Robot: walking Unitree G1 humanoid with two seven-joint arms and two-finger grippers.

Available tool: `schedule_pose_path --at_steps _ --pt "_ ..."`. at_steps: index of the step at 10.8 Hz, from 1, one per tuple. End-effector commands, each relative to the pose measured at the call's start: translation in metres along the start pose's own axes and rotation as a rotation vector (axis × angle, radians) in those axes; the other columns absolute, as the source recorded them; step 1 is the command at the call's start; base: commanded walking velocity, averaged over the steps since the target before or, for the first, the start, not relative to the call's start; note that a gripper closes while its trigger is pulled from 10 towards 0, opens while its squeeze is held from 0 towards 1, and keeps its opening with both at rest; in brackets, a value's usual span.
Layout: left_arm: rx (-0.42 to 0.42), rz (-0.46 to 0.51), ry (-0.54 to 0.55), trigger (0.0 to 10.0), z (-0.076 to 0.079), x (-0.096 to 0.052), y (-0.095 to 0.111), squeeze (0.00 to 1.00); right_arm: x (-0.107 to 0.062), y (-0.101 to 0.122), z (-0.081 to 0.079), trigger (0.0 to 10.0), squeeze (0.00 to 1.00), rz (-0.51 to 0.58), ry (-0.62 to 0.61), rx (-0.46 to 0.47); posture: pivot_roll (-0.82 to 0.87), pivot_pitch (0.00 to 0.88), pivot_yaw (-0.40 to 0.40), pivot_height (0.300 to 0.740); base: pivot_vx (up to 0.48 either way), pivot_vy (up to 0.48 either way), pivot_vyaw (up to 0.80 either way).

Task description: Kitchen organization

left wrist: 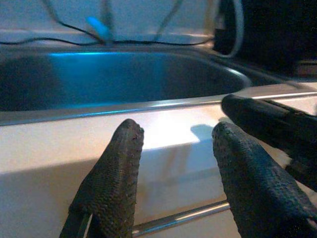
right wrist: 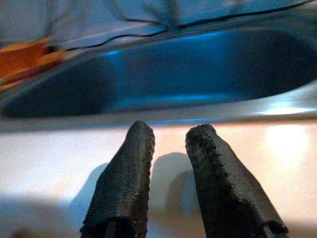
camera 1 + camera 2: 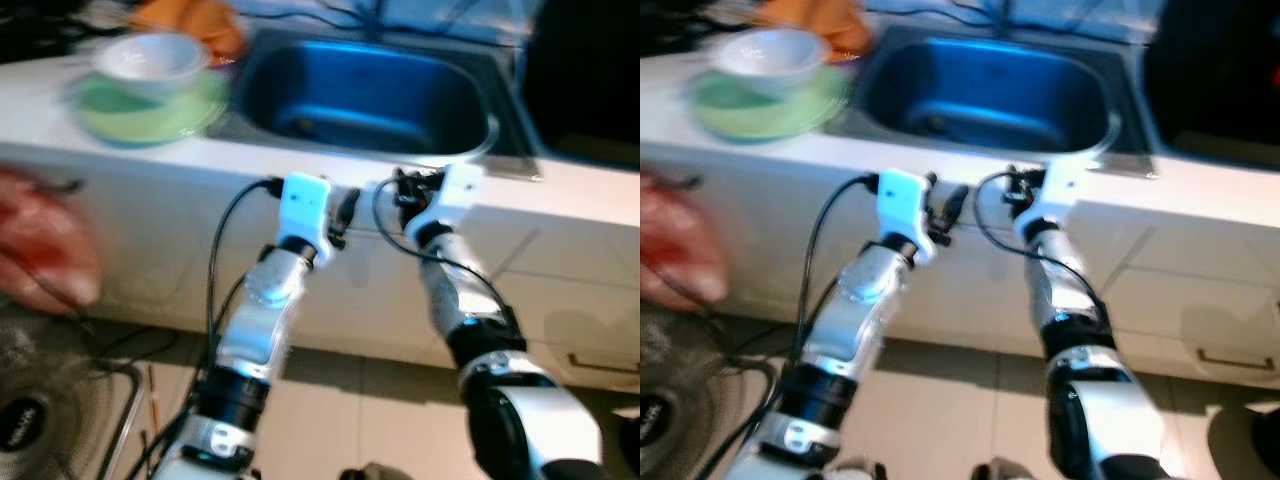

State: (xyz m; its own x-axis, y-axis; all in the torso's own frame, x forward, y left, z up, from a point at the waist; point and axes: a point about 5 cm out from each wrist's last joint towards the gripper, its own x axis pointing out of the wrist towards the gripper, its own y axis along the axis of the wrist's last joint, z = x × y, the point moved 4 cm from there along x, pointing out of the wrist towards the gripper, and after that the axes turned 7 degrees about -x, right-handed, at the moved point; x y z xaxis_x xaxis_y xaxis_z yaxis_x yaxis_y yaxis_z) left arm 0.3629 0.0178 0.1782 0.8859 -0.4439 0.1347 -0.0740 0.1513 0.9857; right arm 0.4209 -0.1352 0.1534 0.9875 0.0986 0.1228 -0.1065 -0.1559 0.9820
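Both arms raised at the counter (image 3: 300, 165) edge facing the sink (image 3: 370, 95); left end effector (image 1: 176, 163) and right end effector (image 2: 171, 163) released, empty, ready to reach.

White kitchen countertop with an inset steel sink

A white countertop (image 3: 330, 168) is seen with a stainless steel sink basin (image 3: 365, 95) set into it. On its left part a pale green plate (image 3: 150, 112) is laid, with an orange object (image 3: 195, 25), blurred, behind it by the sink.
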Motion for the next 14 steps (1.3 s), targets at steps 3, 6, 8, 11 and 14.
schedule_pose_path --at_steps 3,6,8,11,14 --pt "0.025 -0.001 -0.009 10.0 -0.0004 -0.001 0.0001 0.0 0.0022 0.0028 -0.0056 10.0 0.0 0.006 0.009 0.012 0.09 0.123 -0.067 0.74 0.251 -0.405 0.0" --pt "0.047 0.005 -0.036 10.0 0.0044 -0.0009 0.0001 0.0 0.0027 0.0031 -0.0057 10.0 0.0 0.005 0.008 0.015 0.09 0.122 -0.068 0.74 0.0 -0.301 0.0" --pt "0.044 0.003 -0.034 10.0 0.0044 -0.0005 -0.0002 0.0 0.0029 0.0033 -0.0056 10.0 0.0 0.004 0.007 0.016 0.09 0.123 -0.067 0.74 0.0 0.0 0.0" --pt "0.042 0.007 -0.028 10.0 0.0035 -0.0003 0.0003 0.0 0.0027 0.0034 -0.003 10.0 0.0 0.005 0.0 0.017 0.09 0.125 -0.066 0.74 0.0 -0.48 0.0" --pt "0.042 0.002 -0.014 10.0 0.0011 -0.0002 -0.0003 0.0 0.0025 0.0026 -0.0037 10.0 0.0 0.001 0.005 0.012 0.09 0.127 -0.069 0.74 0.0 -0.47 0.0"
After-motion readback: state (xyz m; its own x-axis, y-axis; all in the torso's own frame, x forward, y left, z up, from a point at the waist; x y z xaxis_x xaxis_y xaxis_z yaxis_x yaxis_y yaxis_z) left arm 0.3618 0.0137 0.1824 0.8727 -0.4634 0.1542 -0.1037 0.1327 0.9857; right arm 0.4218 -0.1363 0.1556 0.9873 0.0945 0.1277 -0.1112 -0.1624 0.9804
